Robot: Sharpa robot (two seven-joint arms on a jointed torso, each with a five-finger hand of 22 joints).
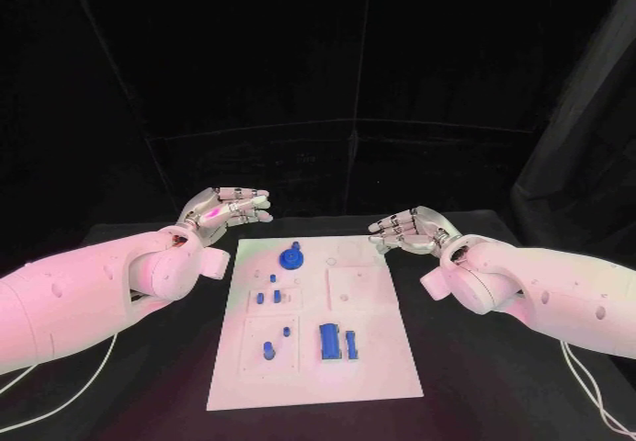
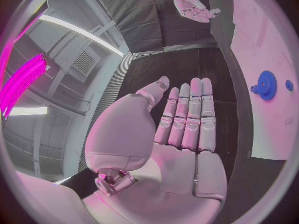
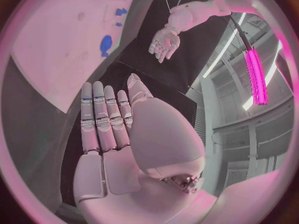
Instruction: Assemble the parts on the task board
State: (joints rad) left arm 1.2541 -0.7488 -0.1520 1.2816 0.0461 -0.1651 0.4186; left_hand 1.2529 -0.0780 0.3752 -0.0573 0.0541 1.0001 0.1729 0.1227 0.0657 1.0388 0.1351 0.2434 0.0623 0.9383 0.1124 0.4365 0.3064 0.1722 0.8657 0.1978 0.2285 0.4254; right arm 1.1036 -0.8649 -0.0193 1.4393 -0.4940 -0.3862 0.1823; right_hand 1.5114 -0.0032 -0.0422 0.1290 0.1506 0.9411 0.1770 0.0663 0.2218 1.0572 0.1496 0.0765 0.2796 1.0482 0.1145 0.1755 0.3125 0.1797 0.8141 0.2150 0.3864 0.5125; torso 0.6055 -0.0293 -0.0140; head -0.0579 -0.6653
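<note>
The white task board (image 1: 384,367) lies in the middle of the black table. A blue gear (image 1: 293,256) sits near its far left corner, also seen as the blue gear (image 2: 266,85) and the blue gear (image 3: 106,43). Small blue pegs (image 1: 276,296) stand mid-left, and a blue block (image 1: 329,342) with a thin bar (image 1: 351,344) lies lower down. My left hand (image 1: 228,208) hovers beyond the board's far left corner, palm sideways, fingers apart, holding nothing; its flat fingers (image 2: 190,114) are straight. My right hand (image 1: 413,227) hovers at the far right corner, open and empty, fingers (image 3: 102,117) extended.
Black curtains surround the table. White cables (image 1: 584,386) trail along the table on both sides of the board. In the left wrist view the right hand (image 2: 193,5) is in sight across the board; in the right wrist view the left hand (image 3: 164,42) is.
</note>
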